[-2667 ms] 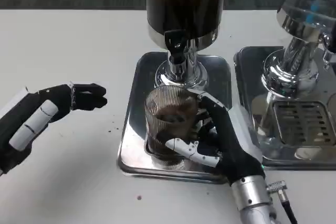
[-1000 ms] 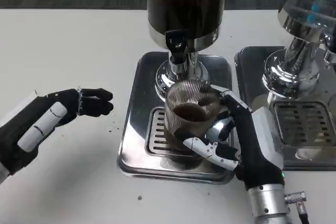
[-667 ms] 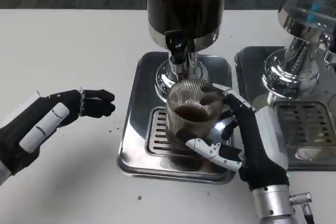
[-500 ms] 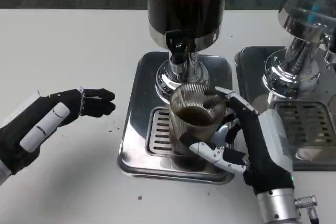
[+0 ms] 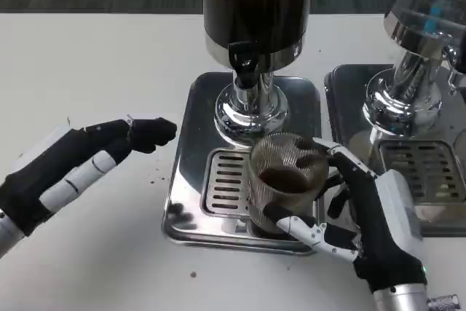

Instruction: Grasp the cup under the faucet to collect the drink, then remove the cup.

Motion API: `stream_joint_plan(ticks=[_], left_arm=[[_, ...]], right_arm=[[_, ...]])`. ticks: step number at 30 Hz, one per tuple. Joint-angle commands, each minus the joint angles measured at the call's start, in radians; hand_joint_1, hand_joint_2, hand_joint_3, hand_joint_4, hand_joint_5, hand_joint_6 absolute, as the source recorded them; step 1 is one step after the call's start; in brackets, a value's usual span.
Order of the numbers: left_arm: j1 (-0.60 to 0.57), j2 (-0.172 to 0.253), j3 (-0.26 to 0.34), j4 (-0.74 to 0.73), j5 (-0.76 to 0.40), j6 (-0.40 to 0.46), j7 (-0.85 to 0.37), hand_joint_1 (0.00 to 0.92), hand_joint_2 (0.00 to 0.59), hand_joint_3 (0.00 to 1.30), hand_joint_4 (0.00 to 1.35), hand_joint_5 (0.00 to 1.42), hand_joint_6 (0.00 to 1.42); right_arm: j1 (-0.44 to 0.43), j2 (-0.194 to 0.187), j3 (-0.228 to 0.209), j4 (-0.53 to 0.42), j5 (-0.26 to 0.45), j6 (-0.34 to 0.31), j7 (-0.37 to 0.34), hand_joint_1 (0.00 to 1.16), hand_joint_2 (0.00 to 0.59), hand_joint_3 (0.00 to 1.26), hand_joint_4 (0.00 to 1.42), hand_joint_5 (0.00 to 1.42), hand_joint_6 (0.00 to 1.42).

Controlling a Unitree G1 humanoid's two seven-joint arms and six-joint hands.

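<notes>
Over the right part of the slotted drip grate (image 5: 227, 182) sits the cup (image 5: 285, 180), a ribbed clear glass holding dark drink, toward the front-right of the steel tray (image 5: 191, 118). It stands forward and to the right of the faucet (image 5: 245, 63), not straight under it. The right hand (image 5: 364, 213) is wrapped around the cup from the right: a white-and-black finger crosses its lower front, others curve behind its rim, and the black palm lies against its side. Whether the cup's base rests on the grate or is lifted just clear of it is hard to tell from this angle.

Behind the cup rises the dispenser (image 5: 257, 5), a dark tank on a shiny chrome base (image 5: 249, 111) planted at the back of the tray. To the right stands a second dispenser (image 5: 422, 41) with its own steel tray (image 5: 408, 202) and grate.

On the left, close to the tray, the left hand (image 5: 95, 158) hovers above the white table (image 5: 87, 63), holding nothing, its fingers stretched out toward the tray's left edge. A few dark specks (image 5: 155, 177) dot the tabletop between that hand and the tray.
</notes>
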Motion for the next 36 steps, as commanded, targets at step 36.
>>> stream_joint_plan(ticks=[36], left_arm=[[0.184, 0.172, -0.149, -0.288, -0.053, -0.207, -0.015, 0.000, 0.199, 0.25, 0.14, 0.12, 0.18]], right_arm=[[0.294, -0.019, -0.079, -0.371, 0.016, -0.026, 0.092, 0.62, 0.243, 0.59, 0.67, 0.79, 1.08]])
